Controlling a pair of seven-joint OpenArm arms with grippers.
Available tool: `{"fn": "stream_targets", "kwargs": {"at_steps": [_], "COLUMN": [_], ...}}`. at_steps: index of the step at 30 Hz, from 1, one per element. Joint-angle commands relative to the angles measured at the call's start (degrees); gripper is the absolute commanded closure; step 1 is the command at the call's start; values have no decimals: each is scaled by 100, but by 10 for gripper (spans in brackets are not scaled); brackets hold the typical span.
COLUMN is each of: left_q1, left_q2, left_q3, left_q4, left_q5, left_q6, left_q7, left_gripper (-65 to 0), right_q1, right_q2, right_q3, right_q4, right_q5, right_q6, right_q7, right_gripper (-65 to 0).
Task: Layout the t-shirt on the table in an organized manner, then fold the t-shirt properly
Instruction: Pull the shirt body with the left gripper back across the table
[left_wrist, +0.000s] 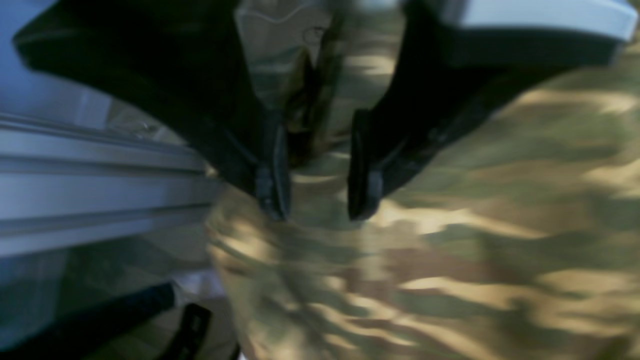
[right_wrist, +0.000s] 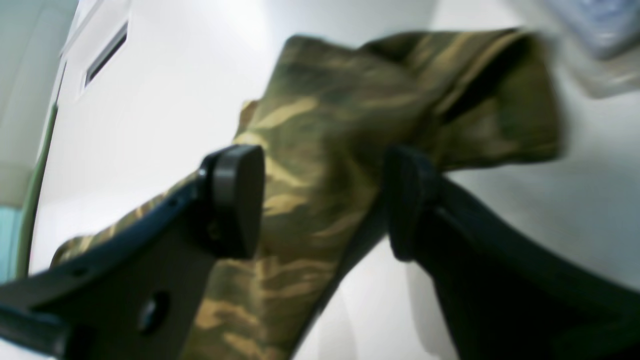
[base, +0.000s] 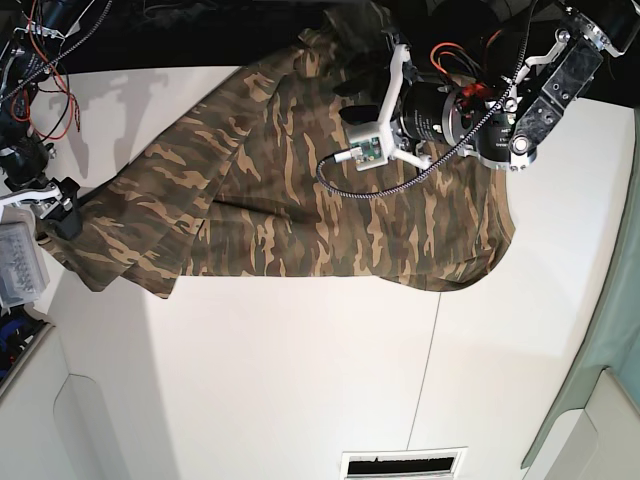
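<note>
A: What is given by the base view that the wrist views lack?

B: The whole layout is seen there. The t-shirt (base: 300, 190) is spread across the far half of the table (base: 300, 380), reaching from the left edge, where a sleeve end lies by the right gripper (base: 62, 215), to well past the middle, with its collar end bunched at the far edge under the left arm. A thin dark seam is seen running across the white top.

A: And the wrist views?

B: In the right wrist view the right gripper's jaws are held wide apart, with a fold of camouflage cloth passing between the pads (right_wrist: 237, 200); no pinch on it can be seen. In the left wrist view the left gripper (left_wrist: 317, 200) is shown with a clear gap between its fingertips, just above the fabric, nothing clamped. That view is blurred.

A: Any writing?

B: None can be read.

A: The room?

B: The white table top, with a slot at its near edge, is seen beyond the right gripper, and grey metal rails beside the left one.
</note>
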Motion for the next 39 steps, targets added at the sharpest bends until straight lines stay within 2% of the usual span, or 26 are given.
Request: {"fn": "stream_targets", "kwargs": {"at_steps": [1,3,4,7,12,15,20,21,24,27,31,35,39], "left_q1": [-50,-50,-50,-50,-278,-667,-1445,-1604,-2120,-2627,-3163,-3530,-3751], "left_q2": [-39,-37,-37,-35,7,254,772,857,1088,1259,1451,1521,1523], "left_q3": [-142,-374,-479,-737,-841,-841,-841,-841,-841,-841,-841,-831,-831], "left_q4": [87,83,79,35,-713,-1545,-3230,-3595,-4671,-5552,-6240,-6588,-6784], "left_q5": [-96,-98,-96,-2,566,793,1054,1110,1364,1561,1827,2070,2065], "left_q6": [0,4,52,420,922,1158,1156,1156,1167,1517,1768,2061,2057], "left_q7": [-107,-181,-247,-555,-1322,-1436,-1434,-1434,-1432,-1436,-1432,-1370,-1252], "left_gripper": [-237,-237,-237,-237,-237,-237,-236,-236,-232,-200,-191,-191,-191], "right_q1": [129,170,170,173,258,494,861,883,881,883,883,876,461], "right_q2": [96,109,125,155,157,157,157,155,153,162,313,378,378], "right_q3": [111,245,256,199,-413,-909,-1615,-1700,-1816,-1764,-1600,-1189,-649], "right_q4": [125,125,125,122,101,22,-227,-273,-365,-380,-365,-92,514], "right_q5": [-4,-238,-323,-636,-1110,-1434,-1989,-2068,-2243,-2507,-2518,-2052,-1410], "right_q6": [20,-61,-212,-503,-632,-691,-1102,-1174,-1534,-1526,-1462,-1051,-833], "right_q7": [166,256,317,433,737,789,789,785,761,763,699,422,133], "right_gripper": [-371,-371,-371,-371,-371,-369,-368,-333,-136,-2,0,0,0]}}
